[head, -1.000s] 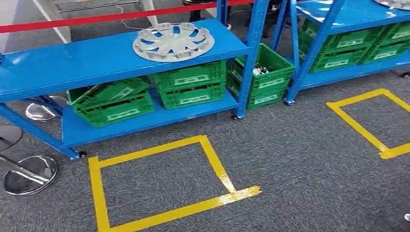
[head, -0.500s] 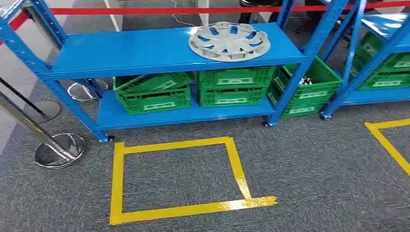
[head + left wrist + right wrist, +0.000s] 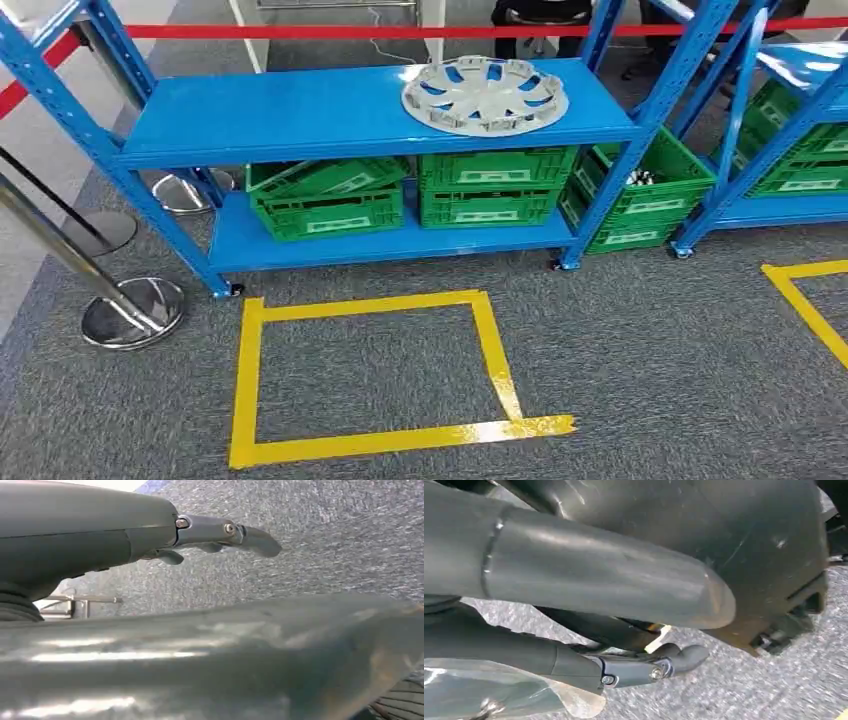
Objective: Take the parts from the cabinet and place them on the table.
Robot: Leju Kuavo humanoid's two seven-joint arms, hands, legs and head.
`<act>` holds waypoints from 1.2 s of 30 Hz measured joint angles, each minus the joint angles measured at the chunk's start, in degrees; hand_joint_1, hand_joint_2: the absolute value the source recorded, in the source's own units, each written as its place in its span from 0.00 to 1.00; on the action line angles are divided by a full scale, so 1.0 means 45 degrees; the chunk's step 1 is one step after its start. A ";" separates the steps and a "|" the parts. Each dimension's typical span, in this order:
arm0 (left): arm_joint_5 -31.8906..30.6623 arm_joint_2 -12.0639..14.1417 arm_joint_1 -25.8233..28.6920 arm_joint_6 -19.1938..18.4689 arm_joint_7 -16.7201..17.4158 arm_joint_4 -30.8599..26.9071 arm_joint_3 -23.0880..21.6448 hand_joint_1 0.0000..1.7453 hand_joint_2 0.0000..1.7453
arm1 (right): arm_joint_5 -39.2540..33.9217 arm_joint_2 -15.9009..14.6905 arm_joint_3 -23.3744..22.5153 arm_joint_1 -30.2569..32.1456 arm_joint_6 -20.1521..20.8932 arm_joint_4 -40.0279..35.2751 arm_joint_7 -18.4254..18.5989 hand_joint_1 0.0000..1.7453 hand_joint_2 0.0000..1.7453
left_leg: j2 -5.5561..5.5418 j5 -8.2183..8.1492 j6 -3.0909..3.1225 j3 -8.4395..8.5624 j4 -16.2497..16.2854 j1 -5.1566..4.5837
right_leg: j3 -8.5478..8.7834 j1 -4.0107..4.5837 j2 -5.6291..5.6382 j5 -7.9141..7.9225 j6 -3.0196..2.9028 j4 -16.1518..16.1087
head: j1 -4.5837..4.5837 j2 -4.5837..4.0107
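Note:
A silver wheel cover [image 3: 485, 94] lies flat on the top shelf of the blue cabinet rack [image 3: 300, 112], towards its right end. Green crates [image 3: 497, 187] stand on the lower shelf, and one crate [image 3: 322, 176] sits tilted on another. In the left wrist view my left hand [image 3: 150, 535] hangs over grey carpet with its fingers stretched out and nothing in it. My right hand [image 3: 599, 590] also hangs above the carpet, fingers apart and holding nothing.
A yellow tape square [image 3: 248, 380] marks the carpet in front of the rack. Chrome stanchion bases [image 3: 133, 312] stand at the left, and a red belt [image 3: 400, 31] runs behind. A green crate [image 3: 640, 190] sits on the floor beside a second blue rack [image 3: 790, 130].
The whole picture has swung as the camera turned: the rack now lies squarer and more central, and the stanchions have come further into view. Nothing on the shelves has moved.

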 joint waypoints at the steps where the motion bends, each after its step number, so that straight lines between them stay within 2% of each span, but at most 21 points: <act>1: -0.0005 -0.0034 -0.0007 0.0000 0.0000 0.0000 0.0000 0.00 0.00 | 0.0000 0.0000 0.0000 0.0014 0.0049 0.0000 0.0000 0.00 0.00 | -0.0033 0.0007 -0.0022 0.0004 0.0001 0.0008 | -0.0606 -0.0030 0.0066 -0.0420 0.0066 0.1011 | 0.0034 0.0000; 3: -0.0019 -0.0063 0.0007 0.0000 0.0063 0.0000 0.0000 0.00 0.00 | 0.0000 -0.0005 -0.0005 0.0082 0.0087 0.0000 -0.0019 0.00 0.00 | -0.0110 -0.0048 -0.0116 0.0031 0.0015 0.0050 | -0.1457 -0.0057 0.0071 -0.0597 -0.0047 0.2112 | 0.0043 0.0000; 4: -0.0024 -0.0073 0.0021 -0.0005 0.0083 0.0000 0.0000 0.00 0.00 | -0.0005 -0.0010 -0.0010 0.0111 0.0092 0.0000 -0.0010 0.00 0.00 | -0.0177 -0.0109 -0.0228 0.0098 0.0033 0.0119 | -0.1525 -0.0091 0.0071 -0.0235 -0.0145 0.1862 | 0.0024 0.0000; 7: -0.0058 -0.0068 0.0011 -0.0010 0.0097 0.0000 0.0000 0.00 0.00 | -0.0005 -0.0058 -0.0019 0.0158 0.0140 0.0000 -0.0024 0.00 0.00 | -0.0292 -0.0410 -0.0680 0.0315 0.0230 0.0391 | -0.0489 -0.0361 0.0099 0.1614 0.0225 -0.1037 | 0.0058 0.0000; 8: -0.0058 -0.0009 -0.0008 -0.0010 0.0102 0.0000 0.0000 0.00 0.00 | 0.0000 -0.0020 -0.0019 0.0163 0.0194 0.0024 -0.0029 0.00 0.00 | -0.0316 -0.0522 -0.0861 0.0322 0.0364 0.0323 | -0.0502 -0.0232 0.0274 0.1133 0.0316 -0.1101 | 0.0186 0.0000; 9: -0.0063 -0.0015 -0.0038 -0.0010 0.0102 0.0000 0.0000 0.00 0.00 | -0.0005 -0.0044 -0.0024 0.0125 0.0214 0.0019 -0.0039 0.00 0.00 | -0.0347 -0.0586 -0.0934 0.0179 0.0506 0.0319 | -0.0515 -0.0220 0.0244 0.0748 -0.0180 -0.1131 | 0.0282 0.0000; 10: -0.0087 -0.0015 -0.0051 -0.0010 0.0102 0.0000 -0.0005 0.00 0.00 | 0.0000 -0.0049 -0.0024 0.0175 0.0258 0.0019 -0.0029 0.00 0.00 | -0.0347 -0.0687 -0.0976 0.0152 0.0531 0.0330 | -0.0463 -0.0242 0.0259 0.0972 -0.0340 -0.1037 | 0.0174 0.0005; 13: -0.0126 -0.0010 -0.0041 -0.0015 0.0117 0.0000 -0.0005 0.00 0.00 | 0.0010 -0.0049 -0.0034 0.0201 0.0301 0.0019 -0.0034 0.00 0.00 | -0.0329 -0.0650 -0.1159 0.0158 0.0825 0.0393 | -0.0360 -0.0235 0.0217 0.0920 -0.0556 -0.0878 | -0.0020 0.0005; 15: -0.0121 -0.0039 -0.0086 -0.0063 0.0165 0.0000 -0.0005 0.00 0.00 | 0.0015 -0.0049 -0.0044 0.0181 0.0325 0.0019 -0.0034 0.00 0.00 | -0.0311 -0.1040 -0.1171 -0.0824 0.2566 0.0368 | -0.0211 -0.0158 0.0130 0.0851 -0.0660 -0.0923 | -0.0107 0.0005; 18: -0.0097 -0.0039 -0.0066 -0.0097 0.0330 0.0000 -0.0005 0.00 0.00 | 0.0024 -0.0049 -0.0049 0.0182 0.0393 0.0019 0.0005 0.00 0.00 | -0.0309 -0.2147 -0.1032 -0.2203 0.4509 0.0240 | -0.0026 0.0030 0.0123 0.0652 -0.0841 -0.0960 | -0.0117 0.0005; 20: -0.0107 -0.0044 -0.0023 -0.0156 0.0345 0.0000 -0.0005 0.00 0.00 | 0.0020 -0.0053 -0.0053 0.0192 0.0427 0.0019 0.0005 0.00 0.00 | -0.0310 -0.1489 -0.0728 -0.2167 0.3808 0.0050 | 0.0197 0.0201 0.0169 0.0478 -0.0919 -0.0972 | -0.0146 0.0005; 22: -0.0126 -0.0049 -0.0032 -0.0185 0.0345 0.0000 -0.0005 0.00 0.00 | 0.0024 -0.0049 -0.0053 0.0181 0.0456 0.0019 0.0005 0.00 0.00 | -0.0319 0.0136 -0.0088 -0.1591 0.1836 -0.0302 | 0.0492 0.0378 0.0157 0.0285 -0.0992 -0.1018 | -0.0170 0.0005; 23: -0.0136 0.0083 -0.0034 -0.0194 0.0350 0.0000 0.0000 0.00 0.00 | 0.0024 0.0034 -0.0053 0.0213 0.0505 0.0059 0.0010 0.00 0.00 | -0.0256 0.0274 0.0320 -0.1450 0.1479 -0.0492 | 0.0407 0.0301 0.0115 0.0204 -0.1019 -0.1070 | -0.0029 0.0005; 24: -0.0146 0.0009 -0.0050 -0.0209 0.0359 0.0005 -0.0005 0.00 0.00 | 0.0000 0.0000 -0.0063 0.0159 0.0515 0.0053 0.0024 0.00 0.00 | -0.0247 -0.0080 0.0411 -0.1494 0.1374 -0.0487 | 0.0565 0.0342 0.0169 0.0151 -0.0968 -0.1104 | 0.0097 0.0005; 27: -0.0145 0.0019 -0.0020 -0.0194 0.0408 0.0005 0.0000 0.00 0.00 | 0.0024 0.0024 -0.0068 0.0134 0.0568 0.0058 0.0053 0.00 0.00 | -0.0286 0.0281 0.0381 -0.1214 0.0961 -0.0604 | 0.0592 0.0234 0.0049 0.0130 -0.0819 -0.1338 | -0.0078 0.0005; 28: -0.0155 0.0024 -0.0012 -0.0194 0.0427 0.0000 -0.0005 0.00 0.00 | 0.0020 0.0019 -0.0068 0.0126 0.0563 0.0044 0.0063 0.00 0.00 | -0.0263 0.0416 0.0273 -0.0857 0.0503 -0.0388 | 0.0787 0.0275 0.0046 0.0000 -0.0796 -0.1373 | -0.0073 0.0005; 29: -0.0155 0.0010 -0.0031 -0.0199 0.0452 0.0005 -0.0005 0.00 0.00 | 0.0020 0.0010 -0.0073 0.0120 0.0563 0.0044 0.0058 0.00 0.00 | -0.0253 0.0421 0.0216 -0.0695 0.0334 -0.0376 | 0.0710 0.0299 0.0077 -0.0167 -0.0718 -0.1093 | -0.0024 0.0005; 32: -0.0155 -0.0078 -0.0108 -0.0238 0.0461 0.0005 -0.0005 0.00 0.00 | 0.0000 -0.0024 -0.0092 0.0072 0.0568 0.0044 0.0073 0.00 0.00 | -0.0254 0.0311 0.0147 -0.0635 0.0304 -0.0310 | -0.0912 0.0161 0.0103 -0.1242 -0.0459 0.1514 | -0.0010 0.0005; 33: -0.0155 -0.0097 -0.0105 -0.0233 0.0471 0.0005 -0.0005 0.00 0.00 | -0.0005 -0.0044 -0.0102 0.0091 0.0563 0.0044 0.0078 0.00 1.00 | -0.0255 0.0251 0.0119 -0.0607 0.0318 -0.0302 | -0.1406 0.0109 0.0096 -0.1345 -0.0374 0.2148 | -0.0024 0.0005; 34: -0.0165 -0.0102 -0.0100 -0.0233 0.0496 0.0005 -0.0005 0.00 0.00 | -0.0019 -0.0063 -0.0126 0.0079 0.0558 0.0044 0.0073 0.00 1.00 | -0.0256 0.0187 0.0070 -0.0562 0.0348 -0.0272 | -0.1635 0.0078 0.0089 -0.1060 -0.0298 0.2213 | -0.0019 0.0005; 36: -0.0189 -0.0107 -0.0081 -0.0233 0.0500 0.0005 -0.0005 0.00 0.00 | -0.0005 -0.0102 -0.0185 0.0085 0.0558 0.0044 0.0073 0.00 1.00 | -0.0265 0.0010 -0.0056 -0.0439 0.0457 -0.0199 | -0.1207 0.0012 0.0078 0.0215 -0.0178 0.0782 | -0.0019 0.0005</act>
